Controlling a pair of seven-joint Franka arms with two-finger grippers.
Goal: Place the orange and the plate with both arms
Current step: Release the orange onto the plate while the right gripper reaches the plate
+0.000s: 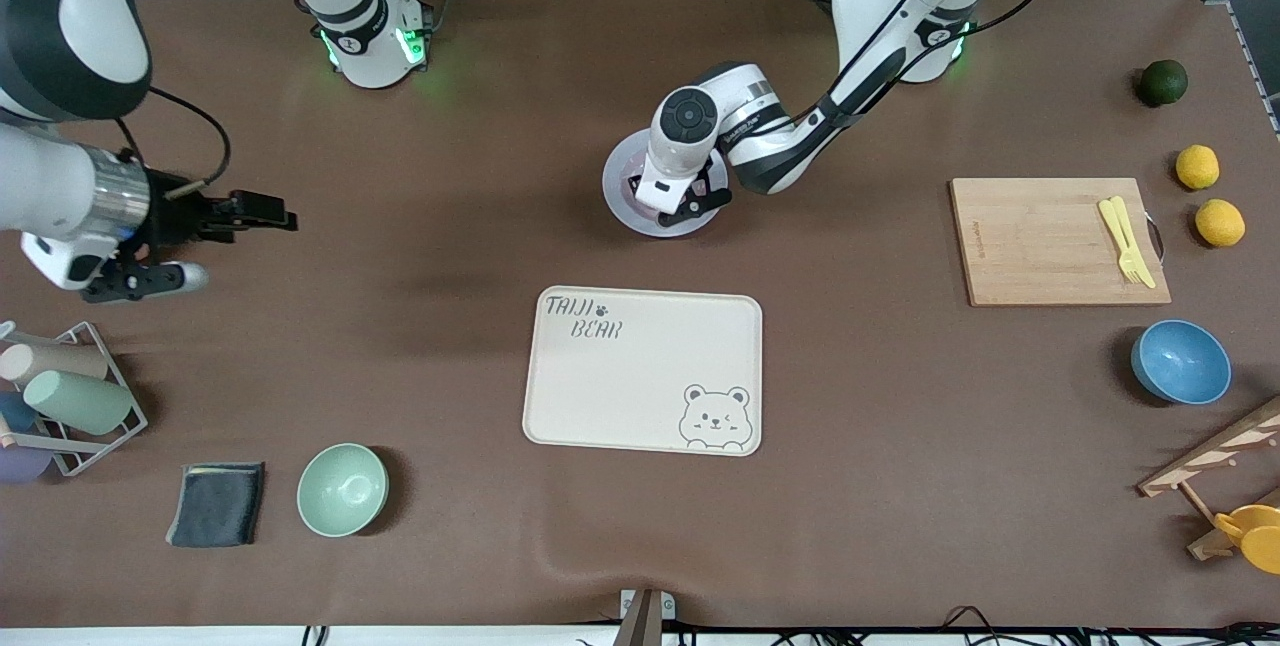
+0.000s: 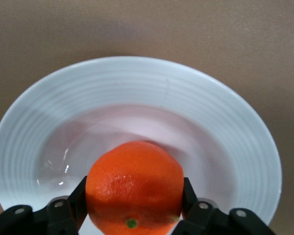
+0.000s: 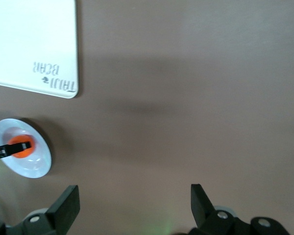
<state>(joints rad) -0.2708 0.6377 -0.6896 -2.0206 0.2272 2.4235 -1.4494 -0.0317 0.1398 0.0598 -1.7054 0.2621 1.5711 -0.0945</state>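
The pale plate (image 1: 618,194) lies on the brown table, farther from the front camera than the cream tray. My left gripper (image 1: 690,204) is right over it and hides the orange in the front view. In the left wrist view my left gripper (image 2: 134,208) is opening around the bright orange (image 2: 134,183), over the middle of the plate (image 2: 225,122); I cannot tell whether the orange touches the plate. My right gripper (image 1: 235,244) is open and empty, above bare table toward the right arm's end. In the right wrist view it (image 3: 133,203) is open, with the plate (image 3: 36,164) and orange (image 3: 20,148) far off.
The cream bear tray (image 1: 640,366) lies mid-table. A cutting board (image 1: 1040,241) with a yellow fork, two lemons (image 1: 1197,166), a dark green fruit (image 1: 1162,82) and a blue bowl (image 1: 1180,362) are toward the left arm's end. A green bowl (image 1: 342,489), a cloth (image 1: 217,503) and a cup rack (image 1: 70,396) are toward the right arm's end.
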